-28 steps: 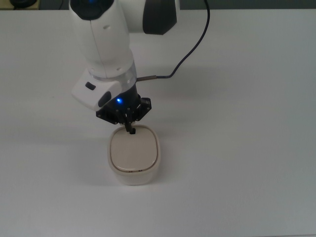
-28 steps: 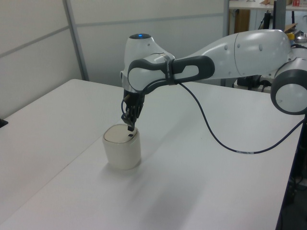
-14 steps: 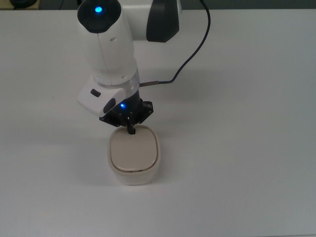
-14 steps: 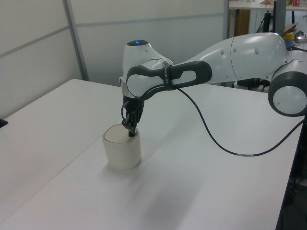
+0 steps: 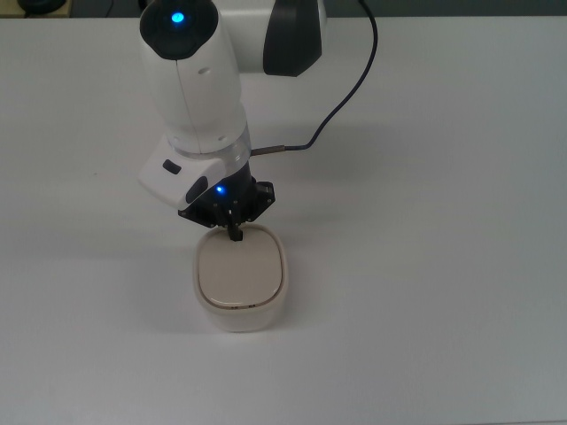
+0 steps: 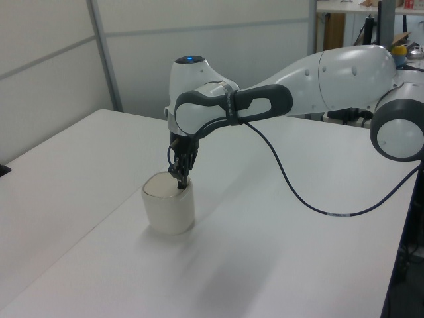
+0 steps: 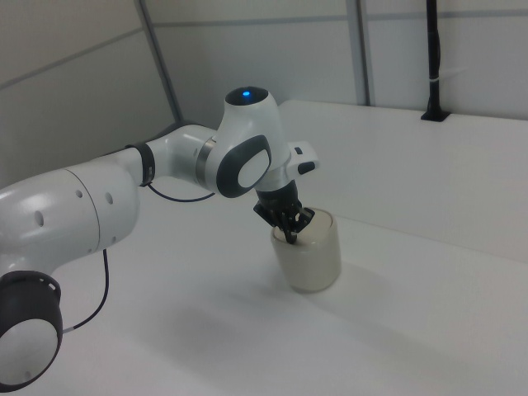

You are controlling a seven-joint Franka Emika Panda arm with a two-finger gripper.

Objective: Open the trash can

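Fingers on the gripper (image 5: 236, 235) look pinched together into one tip, pressing down at the far edge of the lid (image 5: 241, 273) on the trash can (image 6: 169, 212) mid-table (image 5: 425, 266), lid's flat and closed, so the opening itself hasn't happened yet.

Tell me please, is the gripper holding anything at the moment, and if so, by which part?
Nothing is held. The gripper has its fingers together, tip at the lid edge of the trash can.
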